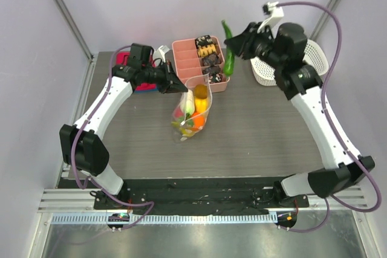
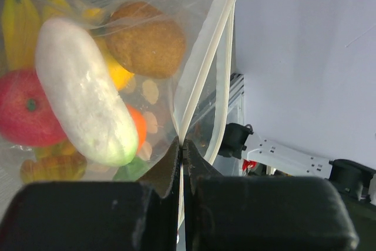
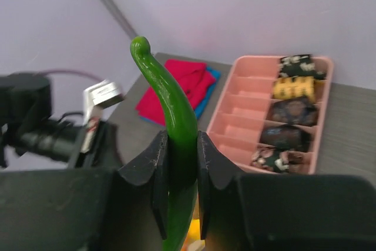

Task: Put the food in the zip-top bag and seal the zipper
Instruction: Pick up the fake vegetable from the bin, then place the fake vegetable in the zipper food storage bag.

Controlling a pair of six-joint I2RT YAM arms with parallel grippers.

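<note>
The clear zip-top bag (image 1: 193, 110) stands on the table, holding a white-green piece (image 2: 88, 101), a red apple (image 2: 23, 110), yellow bananas (image 2: 20, 24), an orange and a brown round piece (image 2: 144, 39). My left gripper (image 1: 179, 84) is shut on the bag's mouth edge at the pale zipper strip (image 2: 205, 69), holding the mouth up. My right gripper (image 1: 233, 45) is shut on a long green chili pepper (image 3: 176, 121), held above the pink tray, right of the bag's mouth.
A pink divided tray (image 1: 181, 49) with rolled-up socks sits behind the bag; it also shows in the right wrist view (image 3: 235, 116). A white mesh basket (image 1: 317, 58) stands at the back right. Red and blue cloths (image 3: 182, 83) lie at the back left.
</note>
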